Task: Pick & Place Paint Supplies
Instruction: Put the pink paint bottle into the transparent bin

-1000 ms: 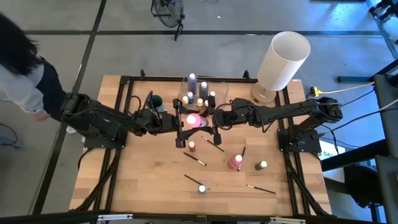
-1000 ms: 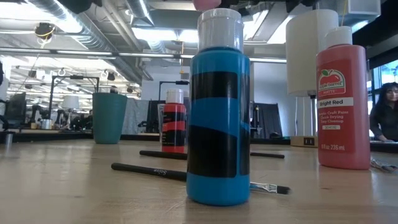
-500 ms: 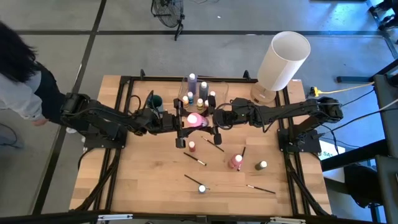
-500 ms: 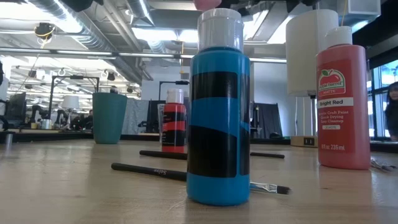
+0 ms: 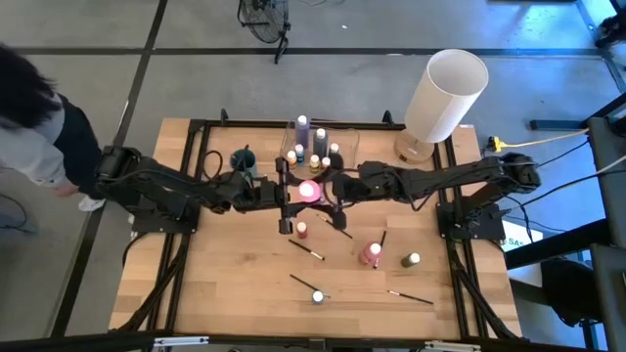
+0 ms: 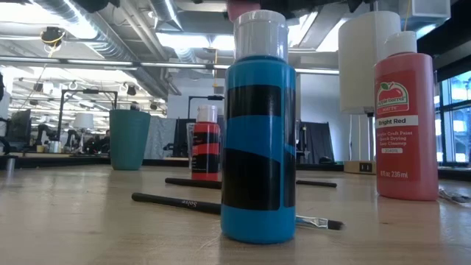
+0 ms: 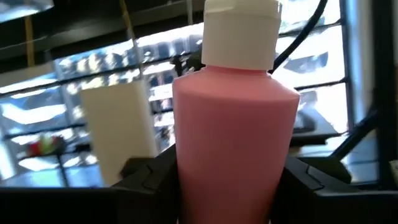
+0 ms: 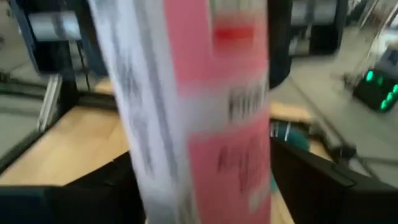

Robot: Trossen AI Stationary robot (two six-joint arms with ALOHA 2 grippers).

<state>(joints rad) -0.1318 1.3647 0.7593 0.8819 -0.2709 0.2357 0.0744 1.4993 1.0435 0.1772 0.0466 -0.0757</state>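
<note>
Your left gripper [image 5: 286,193] is clamped on the pink paint bottle [image 5: 308,190] just in front of the clear container [image 5: 344,147], right gripper [image 5: 331,191] spread apart beside it; judge it rigid, light, slick-sided, so grip mid-body.

Container [image 5: 315,147] at my table's [image 5: 225,293] far centre, about 7 bottles in it; cylinder [image 5: 445,95] to its right; cup [image 5: 244,158] left; brushes [image 5: 306,249] and 4 bottles in front.

The red paint bottle [image 6: 405,118] carries a label reading "Bright Red" and "236 ml". The pink bottle's [image 8: 211,118] print is too blurred to read.
</note>
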